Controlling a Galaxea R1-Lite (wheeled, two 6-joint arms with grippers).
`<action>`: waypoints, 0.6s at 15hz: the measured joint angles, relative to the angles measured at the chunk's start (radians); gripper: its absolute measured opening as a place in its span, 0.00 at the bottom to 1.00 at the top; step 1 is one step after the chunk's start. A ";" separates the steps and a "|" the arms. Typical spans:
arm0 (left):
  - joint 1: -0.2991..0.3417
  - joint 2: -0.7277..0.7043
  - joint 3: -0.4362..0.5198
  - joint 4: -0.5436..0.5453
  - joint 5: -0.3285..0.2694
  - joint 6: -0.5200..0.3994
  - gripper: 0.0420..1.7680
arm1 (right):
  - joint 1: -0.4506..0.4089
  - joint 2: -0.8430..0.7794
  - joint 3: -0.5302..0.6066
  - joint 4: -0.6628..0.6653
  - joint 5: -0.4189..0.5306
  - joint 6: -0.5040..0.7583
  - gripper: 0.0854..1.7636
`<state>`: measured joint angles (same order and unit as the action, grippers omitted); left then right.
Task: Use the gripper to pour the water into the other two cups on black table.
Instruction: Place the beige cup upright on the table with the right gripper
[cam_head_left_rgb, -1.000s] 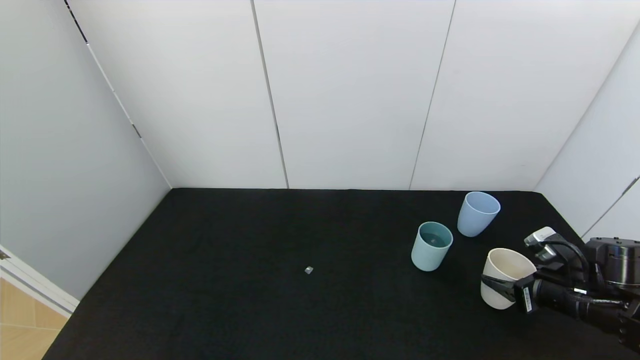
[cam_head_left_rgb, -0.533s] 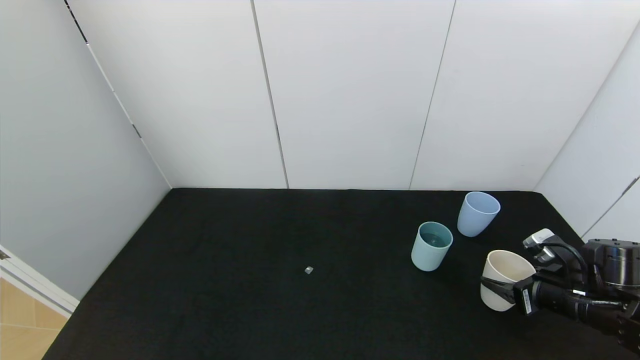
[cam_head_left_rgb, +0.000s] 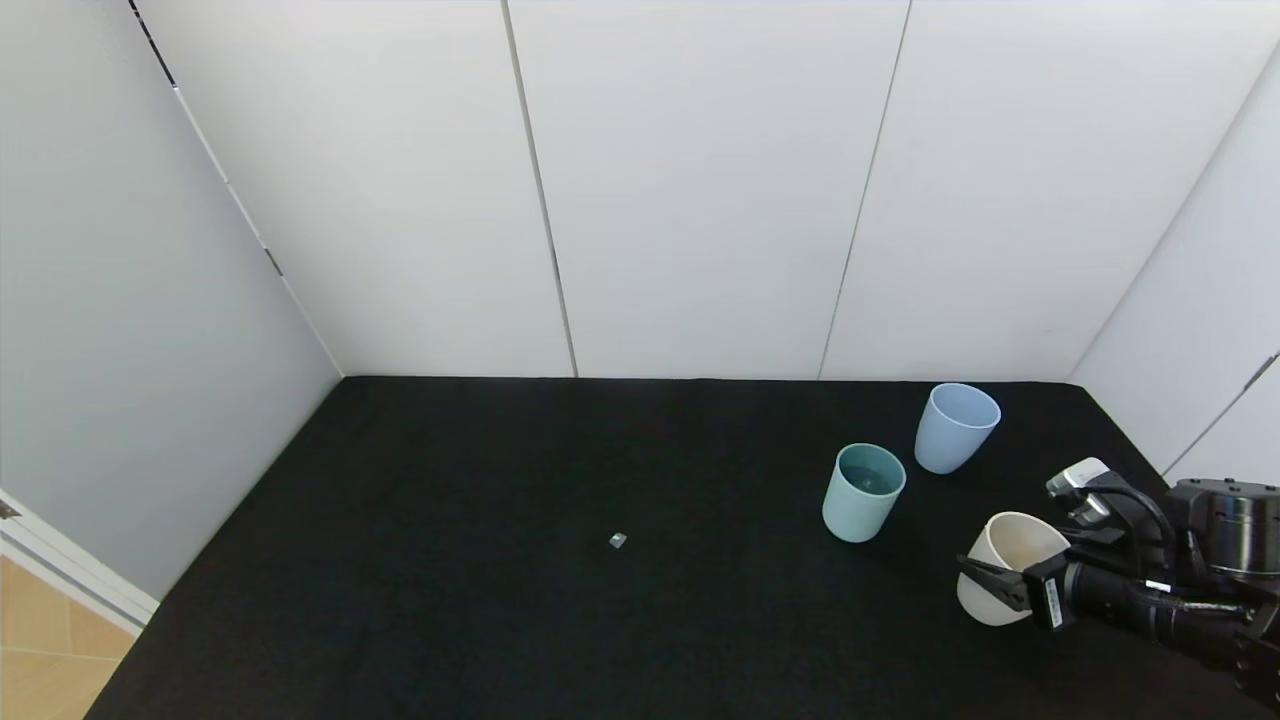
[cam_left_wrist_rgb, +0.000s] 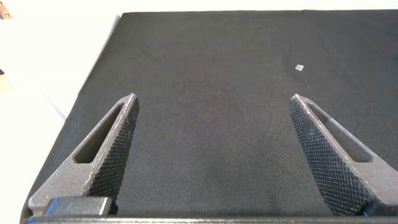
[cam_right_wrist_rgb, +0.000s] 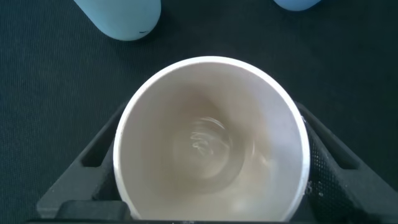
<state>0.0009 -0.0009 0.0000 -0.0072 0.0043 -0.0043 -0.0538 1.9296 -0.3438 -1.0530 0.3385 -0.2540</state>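
Note:
My right gripper is opening around a cream-white cup at the front right of the black table, low over the cloth and slightly tilted. In the right wrist view the cup fills the space between my fingers, with a little water at its bottom. The teal-green cup stands to its left and farther back, with greyish water inside. The periwinkle blue cup stands behind that. Both show at the edge of the right wrist view, teal and blue. My left gripper is open and empty over bare cloth.
A small silver-white block lies alone near the table's middle and also shows in the left wrist view. White panel walls enclose the table at the back and both sides.
My right gripper has opened wider around the cream-white cup, which has tilted a little. The teal and blue cups have not moved.

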 joint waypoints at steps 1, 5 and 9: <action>0.000 0.000 0.000 0.000 0.000 0.000 0.97 | 0.000 0.001 0.001 -0.011 0.000 0.001 0.90; 0.000 0.000 0.000 0.000 0.000 0.000 0.97 | 0.000 0.000 0.009 -0.039 0.000 0.008 0.93; 0.000 0.000 0.000 0.000 0.000 0.000 0.97 | 0.000 -0.029 0.010 -0.040 0.000 0.013 0.94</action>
<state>0.0009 -0.0009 0.0000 -0.0072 0.0043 -0.0038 -0.0534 1.9011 -0.3334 -1.0930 0.3385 -0.2413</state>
